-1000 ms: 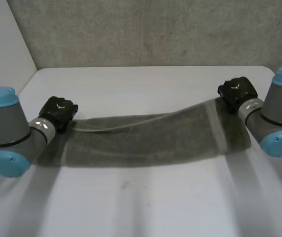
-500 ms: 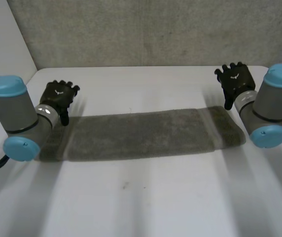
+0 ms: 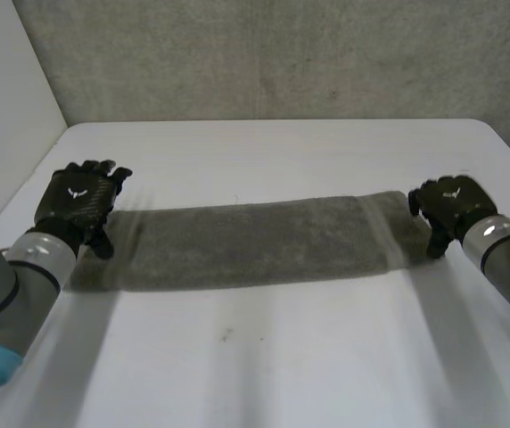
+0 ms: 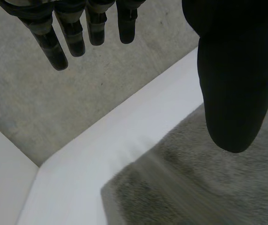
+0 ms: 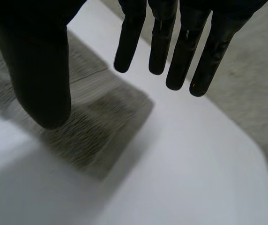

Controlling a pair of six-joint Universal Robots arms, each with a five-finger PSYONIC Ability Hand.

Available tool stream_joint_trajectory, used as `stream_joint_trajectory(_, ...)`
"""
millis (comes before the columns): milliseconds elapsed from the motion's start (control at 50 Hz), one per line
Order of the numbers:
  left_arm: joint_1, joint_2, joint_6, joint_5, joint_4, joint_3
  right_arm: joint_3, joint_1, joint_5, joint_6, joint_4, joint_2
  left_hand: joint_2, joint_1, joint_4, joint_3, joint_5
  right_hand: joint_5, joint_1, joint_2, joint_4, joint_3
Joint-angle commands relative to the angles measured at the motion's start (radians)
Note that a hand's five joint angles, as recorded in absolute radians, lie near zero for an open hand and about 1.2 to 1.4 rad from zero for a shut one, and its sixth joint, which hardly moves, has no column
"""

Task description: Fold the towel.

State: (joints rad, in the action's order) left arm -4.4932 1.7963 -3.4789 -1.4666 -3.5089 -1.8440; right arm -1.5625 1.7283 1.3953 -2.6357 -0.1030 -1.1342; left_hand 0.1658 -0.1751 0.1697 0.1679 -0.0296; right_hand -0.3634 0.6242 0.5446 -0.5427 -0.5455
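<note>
The grey towel (image 3: 255, 242) lies flat on the white table (image 3: 282, 357) as a long folded strip running left to right. My left hand (image 3: 78, 198) hovers over the strip's left end, open, with straight fingers (image 4: 54, 47) and its thumb apart above the towel (image 4: 195, 187); it holds nothing. My right hand (image 3: 449, 205) is at the strip's right end, just beside the pale stripe. Its fingers (image 5: 157, 42) are straight, its thumb stands above the towel's corner (image 5: 101, 122), and it is empty.
A grey concrete wall (image 3: 282, 53) stands behind the table's far edge. A white panel (image 3: 5, 89) closes the left side. Bare tabletop stretches in front of the towel and behind it.
Both hands opened and let go of the towel's ends. The lifted edge dropped and the towel now lies flat. Both hands then drew back toward the near side.
</note>
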Motion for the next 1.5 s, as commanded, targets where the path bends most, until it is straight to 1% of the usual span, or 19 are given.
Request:
stream_joint_trajectory(20, -0.011, -0.002, 0.070, 0.002, -0.024, -0.052, -0.025, -0.039, -0.108, 0.005, -0.060, 0.091, 0.018, -0.009, 0.014, 0.016, 0.020, -0.120, 0.033, 0.113, -0.115, -0.112)
stream_joint_trajectory(280, -0.006, 0.000, 0.070, 0.002, -0.028, -0.064, -0.005, -0.061, -0.116, 0.025, -0.149, 0.191, 0.012, -0.003, 0.009, 0.010, 0.026, -0.205, 0.118, 0.198, -0.200, -0.197)
stream_joint_trajectory(320, -0.004, 0.000, 0.070, 0.002, -0.028, -0.066, -0.002, -0.068, -0.111, 0.042, -0.175, 0.208, 0.012, -0.003, 0.009, 0.010, 0.026, -0.418, 0.332, 0.411, -0.413, -0.410)
stream_joint_trajectory(340, -0.004, 0.002, 0.070, 0.002, -0.028, -0.067, -0.002, -0.069, -0.111, 0.042, -0.175, 0.208, 0.010, 0.000, 0.006, 0.008, 0.029, -0.419, 0.333, 0.412, -0.414, -0.411)
stream_joint_trajectory(380, -0.004, 0.002, 0.070, 0.002, -0.030, -0.072, -0.001, -0.078, -0.107, 0.052, -0.210, 0.218, 0.010, 0.000, 0.006, 0.007, 0.029, -0.856, 0.770, 0.849, -0.851, -0.848)
stream_joint_trajectory(560, -0.006, -0.002, 0.072, 0.000, -0.032, -0.078, -0.011, -0.128, -0.071, 0.049, -0.228, 0.163, 0.009, 0.001, 0.005, 0.007, 0.030, -0.858, 0.772, 0.852, -0.854, -0.851)
stream_joint_trajectory(720, 0.000, -0.009, 0.072, 0.000, -0.032, -0.089, -0.027, -0.266, -0.061, 0.057, -0.169, 0.100, 0.009, 0.001, 0.005, 0.007, 0.030, -0.858, 0.772, 0.852, -0.854, -0.851)
stream_joint_trajectory(760, 0.000, -0.012, 0.072, 0.002, -0.032, -0.092, -0.008, -0.358, -0.064, 0.086, -0.118, 0.099, 0.009, 0.001, 0.005, 0.007, 0.030, -0.858, 0.772, 0.852, -0.854, -0.851)
stream_joint_trajectory(860, 0.002, -0.018, 0.072, 0.000, -0.032, -0.092, 0.050, -0.470, -0.067, 0.196, -0.074, 0.093, 0.009, 0.001, 0.005, 0.007, 0.030, -0.858, 0.772, 0.852, -0.854, -0.851)
stream_joint_trajectory(980, 0.000, -0.018, 0.072, 0.000, -0.032, -0.093, 0.102, -0.472, -0.062, 0.247, -0.058, 0.085, 0.010, 0.000, 0.006, 0.007, 0.029, -0.858, 0.772, 0.852, -0.854, -0.851)
stream_joint_trajectory(1040, -0.001, -0.018, 0.073, 0.000, -0.032, -0.092, 0.133, -0.415, -0.058, 0.220, -0.060, 0.062, 0.010, 0.000, 0.006, 0.007, 0.029, -0.858, 0.772, 0.852, -0.854, -0.851)
stream_joint_trajectory(1140, -0.001, -0.020, 0.073, 0.000, -0.032, -0.092, 0.209, -0.143, -0.048, 0.128, -0.066, 0.027, 0.009, 0.001, 0.005, 0.007, 0.030, -0.858, 0.772, 0.852, -0.854, -0.851)
stream_joint_trajectory(1200, -0.001, -0.020, 0.075, 0.000, -0.032, -0.092, 0.222, -0.072, -0.044, 0.117, -0.069, 0.031, 0.009, 0.001, 0.005, 0.007, 0.030, -0.858, 0.772, 0.852, -0.854, -0.851)
stream_joint_trajectory(1240, -0.003, -0.018, 0.073, 0.000, -0.032, -0.092, 0.245, 0.093, -0.039, 0.111, -0.078, 0.051, 0.009, 0.001, 0.005, 0.007, 0.030, -0.858, 0.772, 0.852, -0.854, -0.851)
stream_joint_trajectory(1260, -0.003, -0.018, 0.075, 0.000, -0.032, -0.092, 0.245, 0.094, -0.039, 0.111, -0.078, 0.051, 0.009, 0.001, 0.005, 0.007, 0.030, -0.858, 0.772, 0.852, -0.854, -0.851)
stream_joint_trajectory(1300, -0.004, -0.018, 0.075, 0.000, -0.032, -0.092, 0.274, 0.263, -0.033, 0.115, -0.096, 0.111, 0.009, 0.001, 0.005, 0.007, 0.030, -0.858, 0.772, 0.852, -0.854, -0.851)
stream_joint_trajectory(1360, -0.003, -0.018, 0.075, 0.000, -0.032, -0.093, 0.289, 0.346, -0.029, 0.115, -0.100, 0.148, 0.009, 0.001, 0.005, 0.007, 0.030, -0.858, 0.772, 0.852, -0.854, -0.851)
stream_joint_trajectory(1400, -0.003, -0.018, 0.075, 0.000, -0.032, -0.092, 0.308, 0.472, -0.027, 0.115, -0.101, 0.215, 0.009, 0.001, 0.005, 0.007, 0.030, -0.858, 0.772, 0.852, -0.854, -0.851)
stream_joint_trajectory(1500, -0.001, -0.017, 0.073, 0.000, -0.032, -0.093, 0.321, 0.588, -0.032, 0.108, -0.112, 0.301, 0.009, 0.001, 0.005, 0.007, 0.030, -0.858, 0.772, 0.852, -0.854, -0.851)
